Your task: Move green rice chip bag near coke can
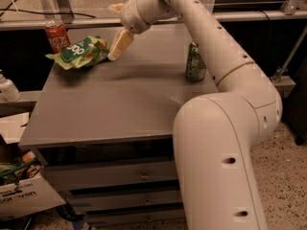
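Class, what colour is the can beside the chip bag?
The coke can is red, camera view; the claw hangs beside the chip bag.

Green rice chip bag (79, 53): crinkly glossy film.
Coke can (57, 35): shiny painted metal.
Desk (120, 104): smooth matt grey top.
Pincer (114, 31), just right of the bag, fingers spread: smooth cream plastic.
Arm (225, 152): smooth off-white shell, slight sheen.
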### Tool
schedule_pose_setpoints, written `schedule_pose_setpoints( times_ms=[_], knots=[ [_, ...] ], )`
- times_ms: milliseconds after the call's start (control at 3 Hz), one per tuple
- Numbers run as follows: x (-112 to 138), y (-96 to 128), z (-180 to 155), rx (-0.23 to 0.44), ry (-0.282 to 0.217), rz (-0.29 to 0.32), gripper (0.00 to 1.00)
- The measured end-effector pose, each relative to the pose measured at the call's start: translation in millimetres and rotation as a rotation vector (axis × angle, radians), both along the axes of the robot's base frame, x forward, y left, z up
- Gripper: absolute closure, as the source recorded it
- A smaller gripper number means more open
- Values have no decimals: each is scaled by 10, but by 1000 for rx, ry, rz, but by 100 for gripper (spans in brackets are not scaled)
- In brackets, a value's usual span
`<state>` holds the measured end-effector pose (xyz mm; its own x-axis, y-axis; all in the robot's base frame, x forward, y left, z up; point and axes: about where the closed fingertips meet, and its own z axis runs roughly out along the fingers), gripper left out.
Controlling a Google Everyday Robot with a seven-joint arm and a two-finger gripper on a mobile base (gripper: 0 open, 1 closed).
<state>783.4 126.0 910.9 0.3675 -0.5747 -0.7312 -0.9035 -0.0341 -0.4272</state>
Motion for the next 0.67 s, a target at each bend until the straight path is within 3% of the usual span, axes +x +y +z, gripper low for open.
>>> schedule_pose_setpoints(
  times_ms=[333,667],
  knots=[
    [-469,-413,136,43,7,-33,0],
    [-469,-412,135,43,7,-33,0]
  ],
)
